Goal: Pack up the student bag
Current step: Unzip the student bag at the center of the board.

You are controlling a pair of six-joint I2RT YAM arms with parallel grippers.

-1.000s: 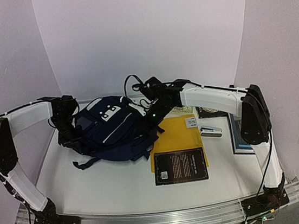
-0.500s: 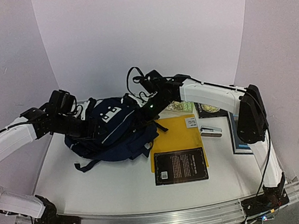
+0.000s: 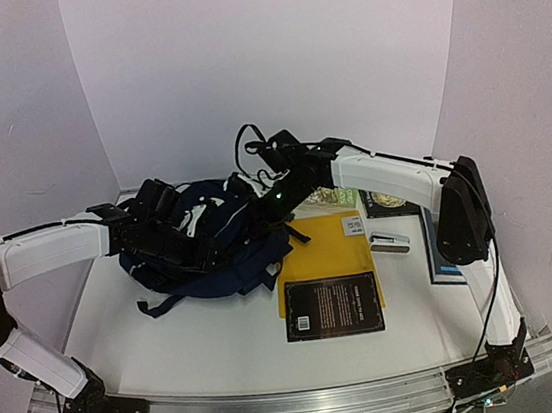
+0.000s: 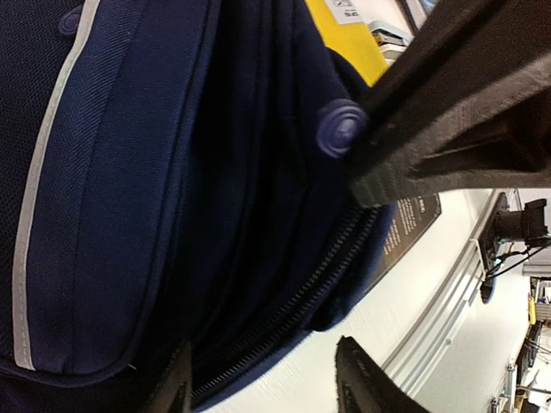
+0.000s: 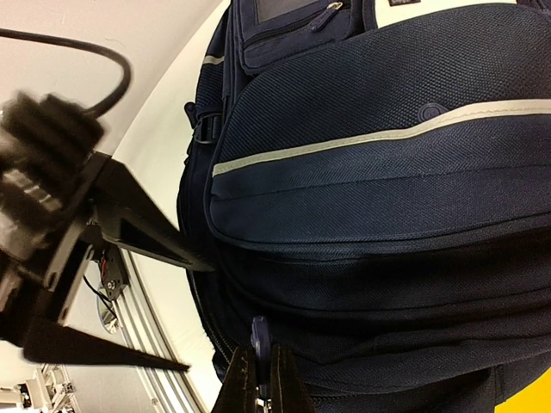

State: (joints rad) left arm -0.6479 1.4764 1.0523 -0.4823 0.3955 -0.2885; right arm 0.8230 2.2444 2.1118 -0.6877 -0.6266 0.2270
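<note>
Navy fabric marks the student bag (image 3: 228,268), lying left of centre on the table (image 3: 203,346), just beside the yellow folder (image 3: 331,245). Your left gripper (image 4: 267,383) hangs over its zip, fingers spread, hiding the bag's front from above; contact is unclear. Your right gripper (image 5: 261,379) pinches a navy zip pull (image 5: 261,331), with its fingers partly cut off by the frame.

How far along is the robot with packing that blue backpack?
Barely started. Done: nothing looks packed; the yellow folder, black book and small silver item lie on the table beside the student bag. In hand: the right fingers pinch a blue zip pull on the bag, while the left fingers hang open by its lower zip. Left, it seems: unzipping and loading everything.
</note>
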